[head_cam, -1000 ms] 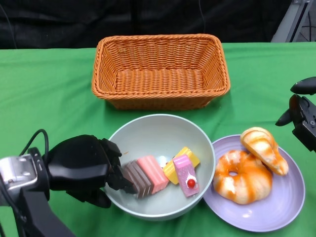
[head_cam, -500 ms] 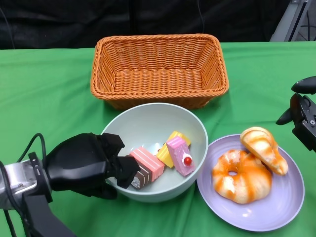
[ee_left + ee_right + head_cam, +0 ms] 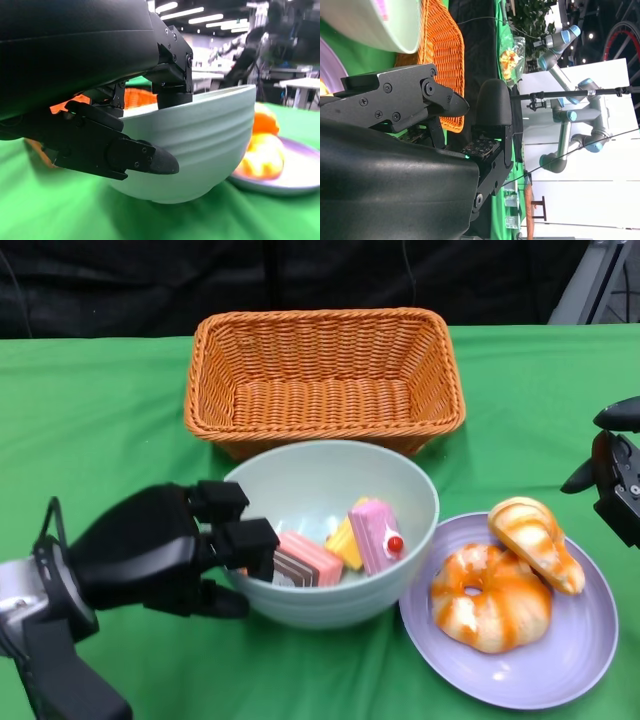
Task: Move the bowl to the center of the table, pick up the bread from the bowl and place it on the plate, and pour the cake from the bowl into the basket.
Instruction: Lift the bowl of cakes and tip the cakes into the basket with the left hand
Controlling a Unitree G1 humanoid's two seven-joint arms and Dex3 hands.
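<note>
My left hand (image 3: 170,550) grips the near-left rim of the pale green bowl (image 3: 400,490), fingers over the rim and thumb under it. The bowl is lifted and tilted, its far rim close to the wicker basket (image 3: 322,380). Several cake slices (image 3: 340,545), pink, brown and yellow, lie inside it. The left wrist view shows the bowl (image 3: 200,145) held off the green cloth by my left hand (image 3: 120,125). Two breads, a ring (image 3: 488,597) and a croissant (image 3: 535,543), lie on the purple plate (image 3: 560,670). My right hand (image 3: 615,475) hovers at the right edge, holding nothing, fingers apart (image 3: 492,107).
The basket holds nothing and stands at the back centre of the green table (image 3: 90,410). The plate sits close to the bowl's right side. In the right wrist view the basket (image 3: 437,50) and bowl (image 3: 380,22) show beyond my fingers.
My left hand has lifted the bowl off the cloth and carried it toward the basket, tilting it. The cake slices have slid inside. My right hand has barely moved.
</note>
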